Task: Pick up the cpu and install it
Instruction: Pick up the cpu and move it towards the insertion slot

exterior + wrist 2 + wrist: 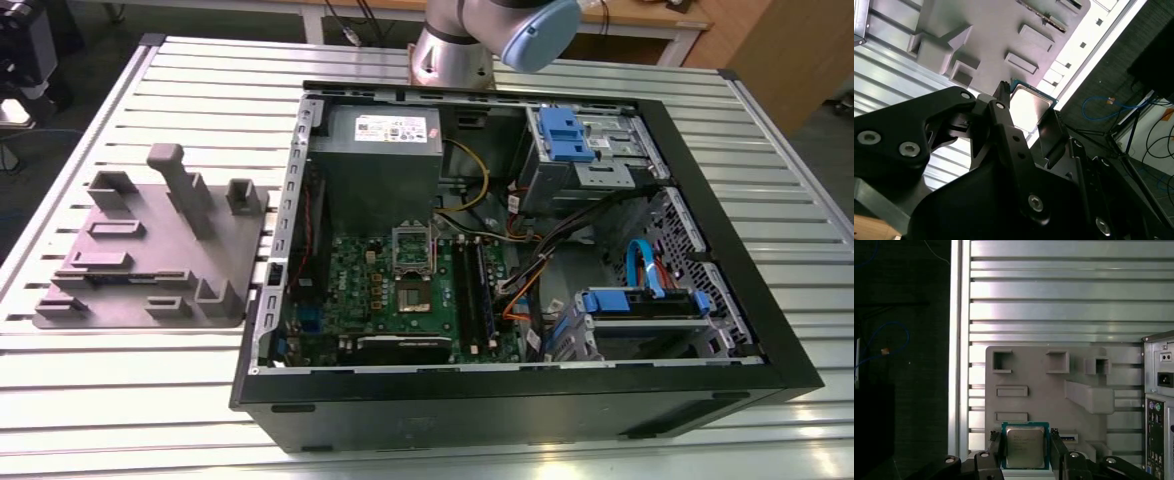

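The cpu (1025, 449) is a small square chip with a silvery top and a thin green edge. My gripper (1025, 440) is shut on it, one black finger (995, 446) on each side. It hangs above the grey fixture plate (1039, 405). In the second wrist view the cpu (1030, 102) shows between the same dark fingers (1004, 117) over the plate (994, 35). In the exterior view the green motherboard (400, 300) lies inside the open computer case (521, 400), with its silver socket frame (411, 262) near the middle.
The fixture plate (147, 260) with raised blocks sits on the slatted metal table (134, 400), on the exterior view's left of the case. Inside the case are a grey power supply (380, 135), blue drive brackets (567, 135), and orange and blue cables (641, 265). The arm's base (454, 55) stands behind the case.
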### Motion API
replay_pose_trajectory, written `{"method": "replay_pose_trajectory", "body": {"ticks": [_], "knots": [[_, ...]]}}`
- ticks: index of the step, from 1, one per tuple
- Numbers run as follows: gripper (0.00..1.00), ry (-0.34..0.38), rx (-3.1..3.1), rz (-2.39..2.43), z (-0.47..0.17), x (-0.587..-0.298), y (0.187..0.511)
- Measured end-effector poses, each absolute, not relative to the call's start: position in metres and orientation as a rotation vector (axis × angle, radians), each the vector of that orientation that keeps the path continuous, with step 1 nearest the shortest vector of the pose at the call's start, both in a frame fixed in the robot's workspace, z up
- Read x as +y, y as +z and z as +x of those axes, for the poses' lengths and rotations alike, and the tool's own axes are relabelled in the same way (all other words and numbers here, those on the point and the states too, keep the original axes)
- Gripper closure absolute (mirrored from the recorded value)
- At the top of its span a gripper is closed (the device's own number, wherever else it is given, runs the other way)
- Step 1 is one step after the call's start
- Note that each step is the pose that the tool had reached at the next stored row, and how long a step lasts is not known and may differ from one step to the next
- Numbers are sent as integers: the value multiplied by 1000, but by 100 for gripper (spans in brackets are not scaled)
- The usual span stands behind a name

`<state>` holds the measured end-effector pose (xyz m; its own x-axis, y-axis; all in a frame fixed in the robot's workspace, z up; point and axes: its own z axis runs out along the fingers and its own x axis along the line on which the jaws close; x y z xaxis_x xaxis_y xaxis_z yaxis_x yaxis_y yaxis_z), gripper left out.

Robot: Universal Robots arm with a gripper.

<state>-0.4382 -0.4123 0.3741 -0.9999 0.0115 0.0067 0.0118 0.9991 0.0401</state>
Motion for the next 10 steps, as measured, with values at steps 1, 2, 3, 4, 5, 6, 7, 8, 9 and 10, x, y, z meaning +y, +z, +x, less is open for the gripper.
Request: {"method": "replay_pose_trajectory", "body": {"ticks": [1,2,3,4,5,6,7,8,9,10], "knots": [[53,-63,-3134,-18,-438,-412,374],[53,-63,-3134,-18,-437,-412,374],[53,-63,-3134,-18,-437,-412,374],[53,-63,-3134,-18,-436,-412,374],[53,-63,-3134,-18,-436,-412,374],[53,-63,-3134,-18,-435,-412,374],[53,-63,-3134,-18,-435,-412,374],[53,-63,-3134,-18,-434,-412,374],[53,-63,-3134,-18,-434,-412,374],[53,-63,-3134,-18,-434,-412,374]]}}
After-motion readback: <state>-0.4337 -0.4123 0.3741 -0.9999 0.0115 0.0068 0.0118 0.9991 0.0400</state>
